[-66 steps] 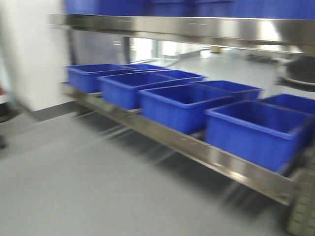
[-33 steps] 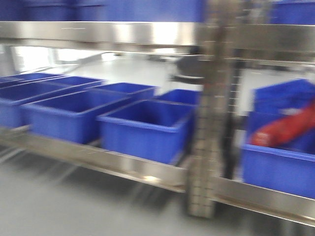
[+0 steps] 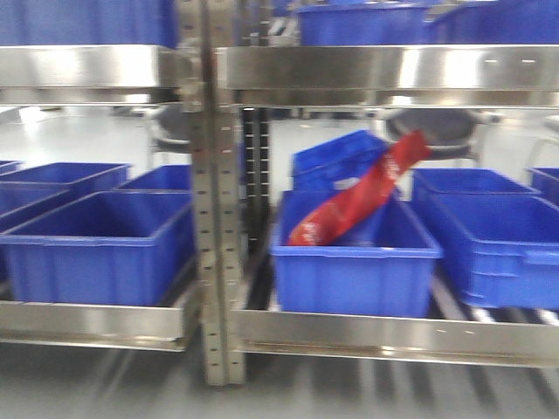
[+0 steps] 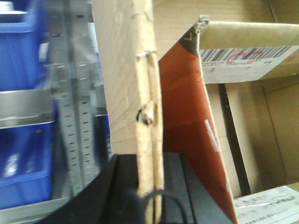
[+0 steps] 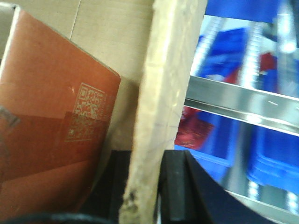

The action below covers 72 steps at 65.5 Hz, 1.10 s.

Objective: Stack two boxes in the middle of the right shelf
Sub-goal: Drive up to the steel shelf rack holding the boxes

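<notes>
My left gripper [image 4: 149,163] is shut on the upright wall of a brown corrugated cardboard box [image 4: 140,70], one black finger [image 4: 124,186] on each side of the wall. My right gripper [image 5: 145,179] is shut on another thick wall of the cardboard box [image 5: 168,70]. Inside the open carton leans a reddish-brown flat box [image 4: 182,107], and its printed code face [image 5: 56,107] shows in the right wrist view. The steel shelf [image 3: 393,336] stands straight ahead, its broad shiny lip under blue bins. No box shows in the front view.
A grey perforated upright [image 3: 214,218] splits the rack into a left and a right bay. Blue plastic bins [image 3: 96,244] fill the lower level. The middle bin [image 3: 354,271] holds a red bag [image 3: 358,196]. An upper steel shelf [image 3: 393,74] carries more blue bins.
The front view has swung right along the rack. The perforated upright has moved from right of centre to left of centre, and the bin with the red bag is now central.
</notes>
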Motion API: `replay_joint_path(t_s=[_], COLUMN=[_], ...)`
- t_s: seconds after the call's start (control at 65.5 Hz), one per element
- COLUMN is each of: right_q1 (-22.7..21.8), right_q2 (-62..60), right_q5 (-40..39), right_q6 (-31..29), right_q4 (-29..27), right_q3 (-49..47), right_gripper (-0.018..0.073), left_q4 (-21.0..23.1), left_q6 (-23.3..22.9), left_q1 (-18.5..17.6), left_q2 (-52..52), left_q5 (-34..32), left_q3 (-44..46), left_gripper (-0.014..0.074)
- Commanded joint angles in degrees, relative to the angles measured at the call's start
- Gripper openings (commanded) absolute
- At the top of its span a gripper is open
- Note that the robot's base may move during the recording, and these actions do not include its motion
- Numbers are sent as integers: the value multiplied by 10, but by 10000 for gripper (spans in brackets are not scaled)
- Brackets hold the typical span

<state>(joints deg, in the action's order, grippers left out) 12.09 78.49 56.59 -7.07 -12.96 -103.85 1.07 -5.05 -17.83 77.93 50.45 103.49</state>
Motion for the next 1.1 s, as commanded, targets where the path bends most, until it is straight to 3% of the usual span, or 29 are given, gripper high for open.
replay_joint_path(t_s=[0.0,1.083], right_q1=[-4,-4], right_q2=[-8,-8], right_q5=[-22,-22], right_q6=[-10,-10], right_q4=[17,17], right_q3=[-7,-7], right_gripper=[-152,-152], left_q4=[-15,-15], left_q6=[4,4], left_q1=[2,2], left_q2=[-9,-9], left_q5=[-39,-39], left_q3=[7,7], left_gripper=[-111,-111])
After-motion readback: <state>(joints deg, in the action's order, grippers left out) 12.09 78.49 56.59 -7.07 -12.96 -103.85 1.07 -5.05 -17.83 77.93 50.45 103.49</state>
